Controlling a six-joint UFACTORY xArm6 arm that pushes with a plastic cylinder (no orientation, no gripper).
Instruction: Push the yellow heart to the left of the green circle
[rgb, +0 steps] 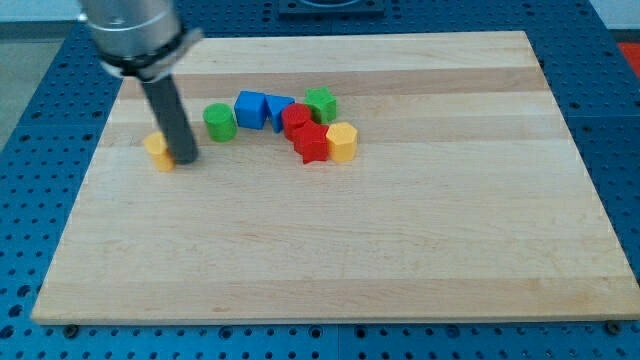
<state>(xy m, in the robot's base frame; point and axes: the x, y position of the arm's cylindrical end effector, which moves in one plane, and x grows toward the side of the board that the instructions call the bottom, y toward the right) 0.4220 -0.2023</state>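
board: pale wooden board (330, 250), plank grain running left-right, sitting on a blue perforated table (30, 200)

arm: grey metal cylinder housing (133, 30) at the view's top left, a straight dark rod (170, 110) dropping from it

my tip: the rod's lower end (187, 158) is down at the board, just right of the yellow heart, touching or nearly so; can't separate them at this resolution

claw: none on this rig, only the bare rod, so no open/closed state to give

target block: small yellow heart block (157, 151), near the board's left edge, partly hidden by the rod; shape only half readable

reference block: green circle, a short cylinder block (219, 121), right of and slightly above the heart, apart from it, with the rod between the two

relation: heart sits on the left side of the green circle in this view, a bit lower

cluster: right of the green circle, packed tight: blue cube-like block (250, 108), blue triangular block (277, 106), green star-like block (321, 103), red round block (296, 119), red star-like block (311, 144), yellow hexagonal block (342, 142)

cluster contact: red pair and yellow hexagonal block touch; the blue ones abut each other

writing: no brand, label or text readable anywhere
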